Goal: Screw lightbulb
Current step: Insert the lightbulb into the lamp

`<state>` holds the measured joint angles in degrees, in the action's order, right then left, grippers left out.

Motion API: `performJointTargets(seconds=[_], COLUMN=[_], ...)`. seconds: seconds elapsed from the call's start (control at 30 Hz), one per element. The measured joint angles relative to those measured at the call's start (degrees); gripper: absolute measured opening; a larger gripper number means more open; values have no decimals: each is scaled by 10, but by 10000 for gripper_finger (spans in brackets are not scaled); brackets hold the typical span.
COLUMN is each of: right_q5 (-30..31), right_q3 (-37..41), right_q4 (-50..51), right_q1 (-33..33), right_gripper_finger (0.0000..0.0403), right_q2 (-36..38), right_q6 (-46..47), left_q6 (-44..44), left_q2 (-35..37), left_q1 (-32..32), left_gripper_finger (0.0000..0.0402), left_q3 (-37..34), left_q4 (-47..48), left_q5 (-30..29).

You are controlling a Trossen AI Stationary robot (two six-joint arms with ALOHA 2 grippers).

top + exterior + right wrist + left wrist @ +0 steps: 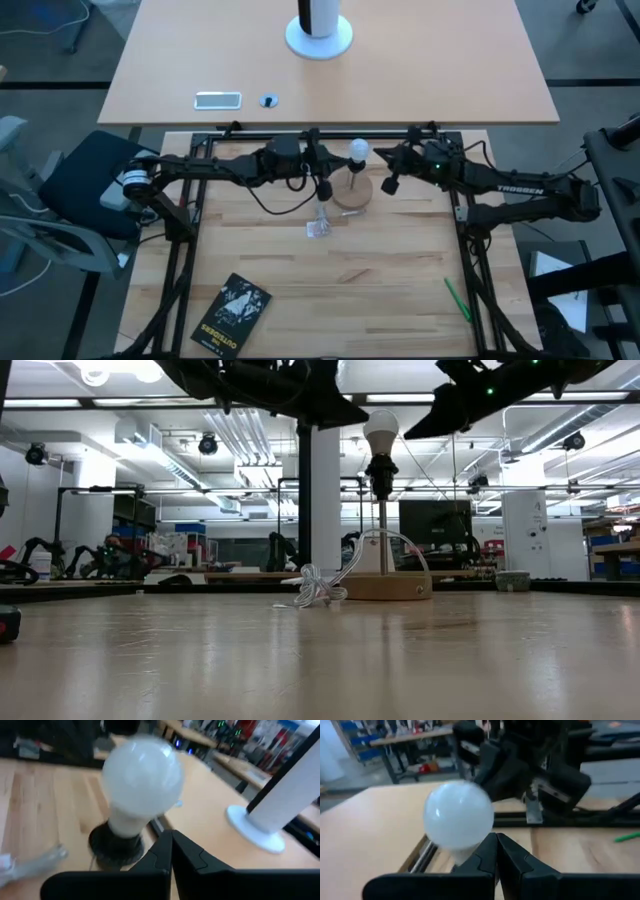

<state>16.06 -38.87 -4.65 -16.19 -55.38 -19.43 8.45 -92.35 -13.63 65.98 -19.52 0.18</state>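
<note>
The white frosted lightbulb (358, 150) stands upright in the black socket (381, 470) on top of a thin stem that rises from the round wooden stand base (352, 192). The bulb also shows in the low view (381, 428), the left wrist view (459, 815) and the right wrist view (142, 775). My left gripper (323, 188) is shut and empty, just to the bulb's left (496, 851). My right gripper (390, 183) is shut and empty, just to the bulb's right (171, 845). Neither gripper touches the bulb.
A bundled clear power cord lies in front of the stand base. A black booklet (232, 313) lies near the front left and a green pen (457, 299) at the front right. A white cylinder on a round base (319, 30) stands on the far table.
</note>
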Motion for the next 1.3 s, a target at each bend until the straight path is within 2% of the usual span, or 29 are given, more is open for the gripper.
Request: performJointTargets(seconds=[0.13,0.47,0.57,0.63,0.73,0.83,0.9,0.97,1.13,1.3], right_q5=[-26,-81,-99,-80,-39,-12,-12,-14,-49,-56], right_q3=[0,0,0,0,0,0,0,0,-1,-1], right_q4=[-29,-22,-19,-2,13,13,1,-20,-51,-49], right_q1=[-4,4,14,16,14,7,0,-5,-11,-10], right_gripper_finger=[0,0,0,0,0,0,0,0,0,0], right_q2=[-1,0,0,-1,2,1,-4,-12,-23,-24], right_q6=[-6,18,24,23,22,12,1,-4,-12,-3], left_q6=[0,-4,-13,-27,-45,-44,-33,-24,-23,-25], left_q2=[-2,-17,-19,-17,0,7,6,2,-2,-5], left_q1=[-5,-12,-12,-11,-9,-6,-5,-4,-12,-15], left_gripper_finger=[0,0,0,0,0,0,0,0,0,0], left_q3=[0,0,0,0,0,0,0,0,0,0], left_q4=[-8,-13,-5,22,59,59,44,15,5,4], left_q5=[-27,-34,-79,-97,-95,-55,-18,-9,-12,-33])
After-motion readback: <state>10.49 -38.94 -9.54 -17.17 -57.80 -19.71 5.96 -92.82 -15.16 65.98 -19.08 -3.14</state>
